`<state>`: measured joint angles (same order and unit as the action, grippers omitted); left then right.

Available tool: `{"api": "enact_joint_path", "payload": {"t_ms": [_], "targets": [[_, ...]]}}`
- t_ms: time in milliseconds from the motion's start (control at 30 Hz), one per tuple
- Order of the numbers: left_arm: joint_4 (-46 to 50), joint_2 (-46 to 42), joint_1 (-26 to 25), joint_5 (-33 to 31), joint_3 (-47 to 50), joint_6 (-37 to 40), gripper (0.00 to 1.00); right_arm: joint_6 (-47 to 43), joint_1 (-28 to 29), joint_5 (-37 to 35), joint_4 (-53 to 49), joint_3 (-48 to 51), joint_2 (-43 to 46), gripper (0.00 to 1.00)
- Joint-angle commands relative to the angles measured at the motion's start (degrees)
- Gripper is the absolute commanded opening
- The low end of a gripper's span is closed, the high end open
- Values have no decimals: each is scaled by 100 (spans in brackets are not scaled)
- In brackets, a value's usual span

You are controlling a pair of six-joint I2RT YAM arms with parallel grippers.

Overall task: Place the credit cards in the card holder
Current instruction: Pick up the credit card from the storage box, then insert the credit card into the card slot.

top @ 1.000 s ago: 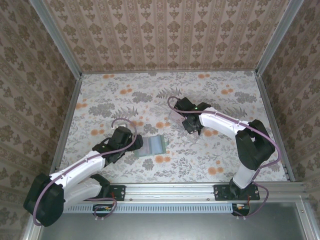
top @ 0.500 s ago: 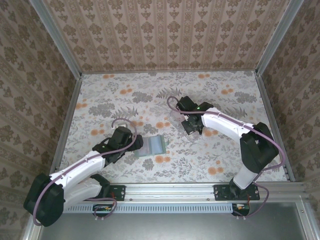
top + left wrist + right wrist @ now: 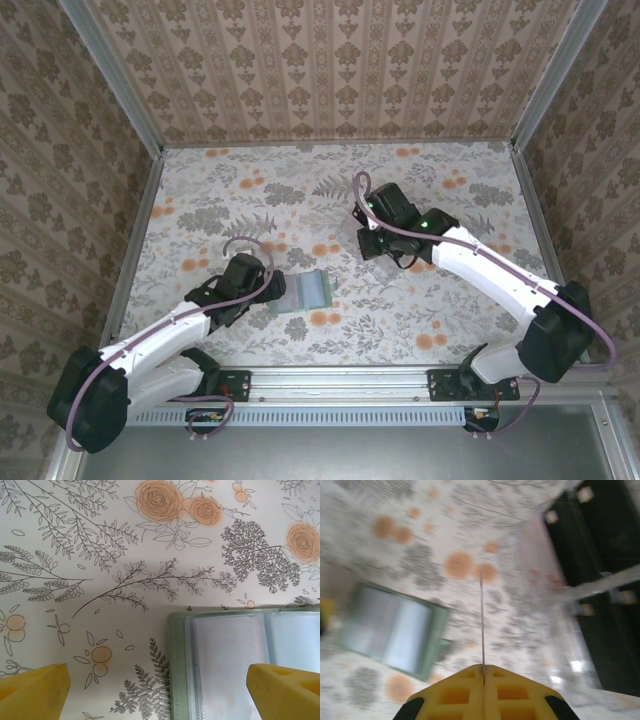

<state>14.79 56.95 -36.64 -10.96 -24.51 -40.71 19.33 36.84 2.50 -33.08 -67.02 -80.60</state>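
Pinching credit card point(image 3: 482, 625) edge-on, right gripper point(image 3: 483, 674) pressed together on it, probably for sliding into slot. Open card holder point(image 3: 395, 630) lies ahead-left. Spread left gripper point(image 3: 157, 685) straddles holder's edge, likely to steady it.

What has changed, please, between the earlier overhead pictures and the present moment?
The right arm's elbow swung outward to its right, turning the wrist above the table. The right gripper is shut on a thin pale pink credit card, seen edge-on. The open left gripper and the sage-green folding card holder stayed where they were.
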Motion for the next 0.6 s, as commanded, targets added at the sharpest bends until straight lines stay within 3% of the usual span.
{"api": "enact_joint_path", "payload": {"t_ms": [0, 133, 300, 567], "targets": [[274, 40, 33, -202, -57, -24, 100, 1376, 191, 1329, 1625, 705, -59, 0], [431, 95, 34, -306, -45, -64, 100, 2042, 603, 1505, 2895, 1109, -460, 0], [556, 241, 27, -391, -49, -91, 100, 2444, 1023, 1426, 3788, 1294, -1143, 0], [660, 343, 17, -400, -96, -69, 100, 2700, 1146, 1516, 4451, 1423, -1789, 0]]}}
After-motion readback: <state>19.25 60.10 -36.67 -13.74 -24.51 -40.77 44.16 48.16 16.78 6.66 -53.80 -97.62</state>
